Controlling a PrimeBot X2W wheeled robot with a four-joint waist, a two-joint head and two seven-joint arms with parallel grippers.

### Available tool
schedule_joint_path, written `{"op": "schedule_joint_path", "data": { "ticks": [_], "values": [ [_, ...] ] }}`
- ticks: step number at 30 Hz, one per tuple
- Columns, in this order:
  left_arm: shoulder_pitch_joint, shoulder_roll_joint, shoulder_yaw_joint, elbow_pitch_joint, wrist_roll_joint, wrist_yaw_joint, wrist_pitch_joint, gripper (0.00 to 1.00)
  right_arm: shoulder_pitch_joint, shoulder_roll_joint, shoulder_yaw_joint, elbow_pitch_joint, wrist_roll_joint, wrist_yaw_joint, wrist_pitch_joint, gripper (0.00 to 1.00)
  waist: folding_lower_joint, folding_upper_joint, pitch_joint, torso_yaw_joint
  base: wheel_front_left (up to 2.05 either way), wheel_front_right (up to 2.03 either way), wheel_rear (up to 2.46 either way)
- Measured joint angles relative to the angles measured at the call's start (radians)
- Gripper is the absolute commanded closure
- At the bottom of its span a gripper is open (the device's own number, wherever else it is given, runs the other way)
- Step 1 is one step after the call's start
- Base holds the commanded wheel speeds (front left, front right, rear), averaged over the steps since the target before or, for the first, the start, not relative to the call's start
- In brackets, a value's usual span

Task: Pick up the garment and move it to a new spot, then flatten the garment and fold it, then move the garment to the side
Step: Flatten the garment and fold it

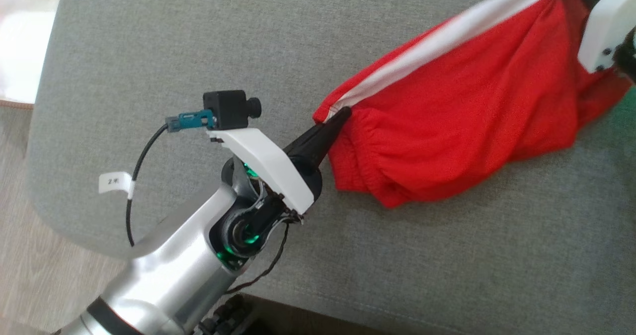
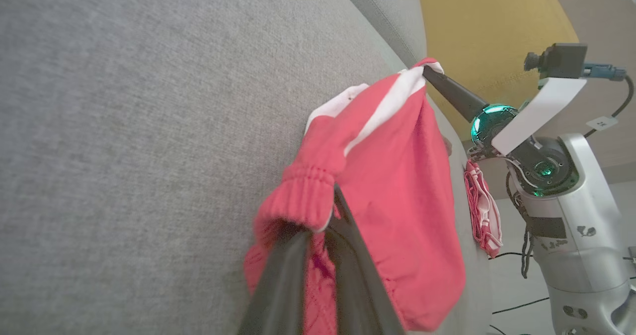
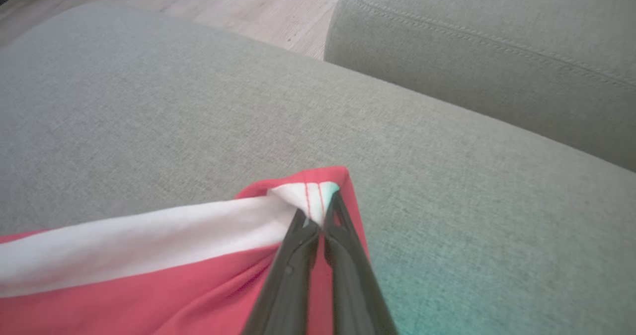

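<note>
Grey sofa cushion [image 1: 198,51] spreads across the head view. The red garment [image 1: 472,116], shorts with a white side stripe [image 1: 447,39], is stretched over its right half, the middle sagging onto or just above the cushion. The left gripper [image 1: 342,114] pinches the stripe's gathered end, and a pale wrist plate [image 1: 603,32] at the far right covers the other end. From the left wrist, the left gripper [image 2: 323,225] is clamped on the gathered elastic waistband [image 2: 303,186]. From the right wrist, closed fingertips bite the white hem corner. I judge the cloth light, limp and stretchy. Seams, hem and waistband give the firmest hold, since single thin fabric could slip or bunch.
</note>
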State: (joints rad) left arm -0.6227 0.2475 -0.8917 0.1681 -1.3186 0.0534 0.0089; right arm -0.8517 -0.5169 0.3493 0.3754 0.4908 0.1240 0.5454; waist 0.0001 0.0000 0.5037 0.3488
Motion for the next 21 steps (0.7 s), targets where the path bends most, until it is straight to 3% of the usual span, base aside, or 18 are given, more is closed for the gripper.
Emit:
{"op": "schedule_joint_path", "data": {
  "ticks": [1,2,3,7,10,12,17,21],
  "values": [
    [0.000,-0.002,0.001,0.004,0.002,0.001,-0.006,0.82,-0.006,0.000,0.001,0.010,-0.001,0.000,-0.017,0.60,0.0000,0.0000,0.000,-0.002,0.00,0.00,0.00],
    [0.000,-0.004,0.002,0.007,0.002,0.003,-0.012,0.57,-0.010,0.002,0.002,0.021,-0.001,0.000,-0.023,0.00,0.0000,0.0000,-0.001,-0.005,0.00,0.00,0.00],
    [0.000,-0.003,0.002,0.009,0.005,0.006,-0.013,0.00,-0.013,0.004,0.012,0.030,-0.001,0.000,-0.023,0.00,0.0000,0.0000,-0.001,-0.010,0.00,0.00,0.00],
    [0.005,0.007,-0.001,0.006,0.039,0.028,-0.035,0.00,-0.017,0.007,0.034,0.032,0.022,0.000,-0.015,0.00,0.0000,0.0000,-0.003,-0.031,0.00,0.00,0.00],
    [0.008,0.050,-0.016,-0.026,0.111,0.067,-0.067,0.00,-0.017,0.005,0.047,0.024,0.034,0.000,0.011,0.00,0.0000,0.0000,-0.014,-0.050,0.00,0.00,0.00],
    [0.012,0.091,-0.040,-0.058,0.191,0.114,-0.098,0.00,-0.016,0.004,0.052,0.019,0.036,0.000,0.029,0.00,0.0000,0.0000,-0.023,-0.061,0.00,0.00,0.00],
    [0.081,0.138,-0.044,-0.147,0.371,0.291,-0.219,0.00,-0.011,0.013,0.007,0.036,-0.004,0.000,0.071,0.00,-0.0001,0.0000,-0.045,-0.068,0.00,0.00,0.00],
    [0.124,0.118,-0.046,-0.215,0.439,0.357,-0.249,0.00,-0.012,0.071,-0.061,0.091,-0.067,0.000,0.114,0.00,-0.0001,0.0000,-0.042,-0.049,0.00,0.00,0.00]
  ]
}}
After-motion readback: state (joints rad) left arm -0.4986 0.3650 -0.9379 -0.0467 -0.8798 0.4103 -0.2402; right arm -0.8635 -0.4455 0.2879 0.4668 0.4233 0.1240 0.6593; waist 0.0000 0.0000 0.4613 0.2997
